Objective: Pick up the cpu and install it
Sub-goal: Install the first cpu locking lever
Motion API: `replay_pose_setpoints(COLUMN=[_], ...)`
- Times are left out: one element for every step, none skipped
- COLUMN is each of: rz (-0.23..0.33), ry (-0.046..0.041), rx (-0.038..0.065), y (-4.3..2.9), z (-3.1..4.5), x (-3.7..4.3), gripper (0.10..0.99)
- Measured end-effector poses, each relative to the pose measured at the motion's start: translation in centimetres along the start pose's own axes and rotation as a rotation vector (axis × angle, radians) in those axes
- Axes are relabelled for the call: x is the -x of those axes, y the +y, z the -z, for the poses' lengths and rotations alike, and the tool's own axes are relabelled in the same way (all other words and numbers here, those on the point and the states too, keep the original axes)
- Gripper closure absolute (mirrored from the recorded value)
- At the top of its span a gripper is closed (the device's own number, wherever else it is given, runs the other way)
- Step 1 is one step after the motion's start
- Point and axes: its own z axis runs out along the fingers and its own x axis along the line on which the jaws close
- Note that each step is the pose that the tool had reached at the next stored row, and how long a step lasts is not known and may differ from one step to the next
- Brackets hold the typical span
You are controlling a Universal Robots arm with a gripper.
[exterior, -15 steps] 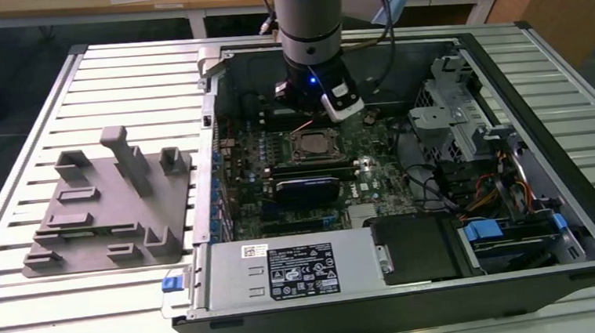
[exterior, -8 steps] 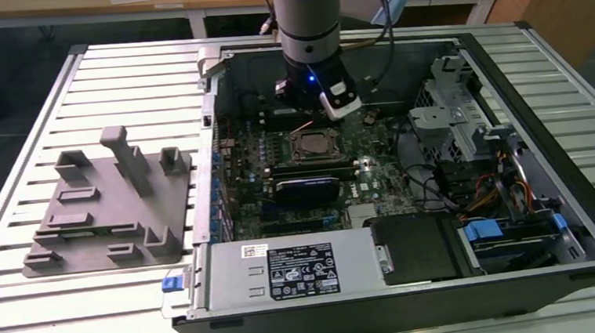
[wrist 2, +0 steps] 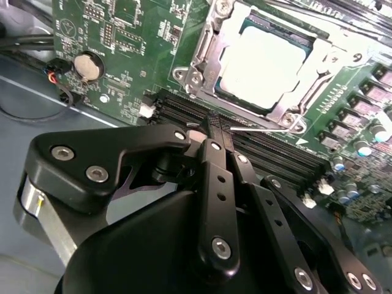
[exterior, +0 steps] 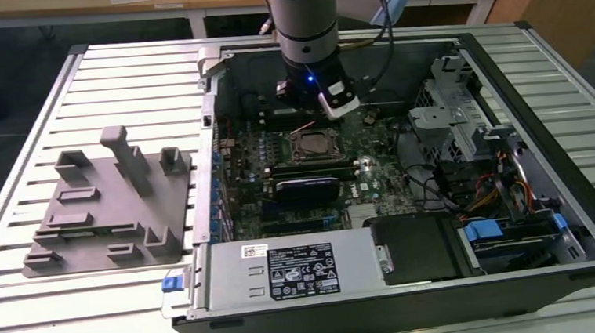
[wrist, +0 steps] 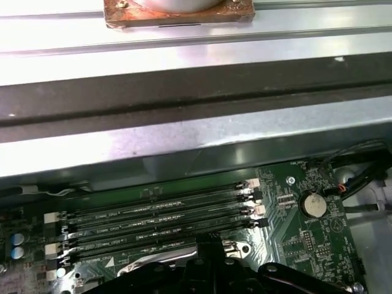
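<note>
Now the cpu [wrist 2: 260,58] is sitting in its socket [wrist 2: 202,61], and the gripper [wrist 2: 215,131], fingers pinched together and empty, is hanging close; a bump could shift it.

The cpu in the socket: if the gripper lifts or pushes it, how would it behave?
The cpu is a flat square plate, so probably stiff and unlikely to roll. Its shiny metal top may be slippery. It sits inside the socket frame, so pushing sideways would likely jam it.

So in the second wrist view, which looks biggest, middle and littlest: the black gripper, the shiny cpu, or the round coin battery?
1. The gripper, though it sits nearest the camera, so it looks extra large.
2. The cpu, lying in its socket.
3. The coin battery.
</note>
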Motion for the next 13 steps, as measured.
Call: replay_pose_setpoints(rz=[-0.001, -0.001, -0.001, -0.002, -0.002, -0.002, -0.002, -0.003, -0.003, -0.003, -0.003, -0.004, -0.003], ry=[-0.0057, -0.0094, -0.0117, -0.0132, -0.0145, -0.0156, -0.0167, -0.0176, -0.0186, -0.0193, -0.0201, -0.0215, -0.0232], rx=[0.0, 0.001, 0.001, 0.001, 0.001, 0.001, 0.001, 0.0, 0.0, -0.001, -0.002, -0.003, -0.004], y=[0.0, 0.01, 0.03, 0.07, 0.12, 0.19, 0.26, 0.34, 0.43, 0.53, 0.61, 0.67, 0.7], z=[-0.06, -0.12, -0.18, -0.25, -0.33, -0.41, -0.48, -0.55, -0.63, -0.7, -0.77, -0.83, -0.89], x=[-0.06, -0.14, -0.24, -0.33, -0.4, -0.47, -0.53, -0.59, -0.66, -0.72, -0.77, -0.82, -0.86], gripper=[0.98, 0.98, 0.98, 0.98, 0.98, 0.98, 0.98, 0.98, 0.98, 0.98, 0.98, 0.98, 0.98])
